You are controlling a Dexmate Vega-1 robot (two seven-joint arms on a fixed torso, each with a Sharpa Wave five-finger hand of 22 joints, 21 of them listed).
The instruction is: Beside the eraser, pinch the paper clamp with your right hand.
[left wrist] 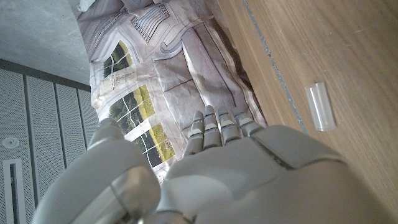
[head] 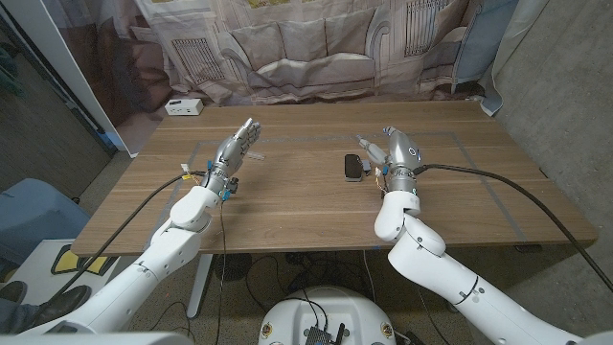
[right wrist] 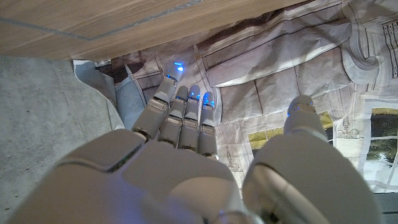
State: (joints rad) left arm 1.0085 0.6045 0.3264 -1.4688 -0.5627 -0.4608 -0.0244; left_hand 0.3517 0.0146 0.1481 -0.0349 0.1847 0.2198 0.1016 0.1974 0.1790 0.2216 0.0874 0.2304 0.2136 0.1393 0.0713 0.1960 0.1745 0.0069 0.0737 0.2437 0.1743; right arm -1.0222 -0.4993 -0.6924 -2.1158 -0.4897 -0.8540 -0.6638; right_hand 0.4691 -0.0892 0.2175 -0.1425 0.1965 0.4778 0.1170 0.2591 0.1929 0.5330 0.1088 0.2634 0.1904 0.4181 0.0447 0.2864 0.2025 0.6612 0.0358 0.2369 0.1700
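A small black thing with a pale patch (head: 353,166) lies at the table's middle; clamp and eraser are too small to tell apart there. My right hand (head: 395,149) hovers just to its right, the fingertips (head: 367,143) reaching over its far side without touching it. In the right wrist view that hand (right wrist: 186,162) has straight fingers, the thumb (right wrist: 303,118) held apart and nothing in it. My left hand (head: 238,149) is raised over the table's left part, fingers straight and empty. A small translucent pale tube (left wrist: 320,106) lies on the wood near it.
A white box (head: 182,107) sits at the table's back left corner. Thin grey tape lines (head: 460,144) mark a rectangle on the wooden table (head: 306,216). A printed curtain (head: 316,48) hangs behind the far edge. A concrete wall stands to the right.
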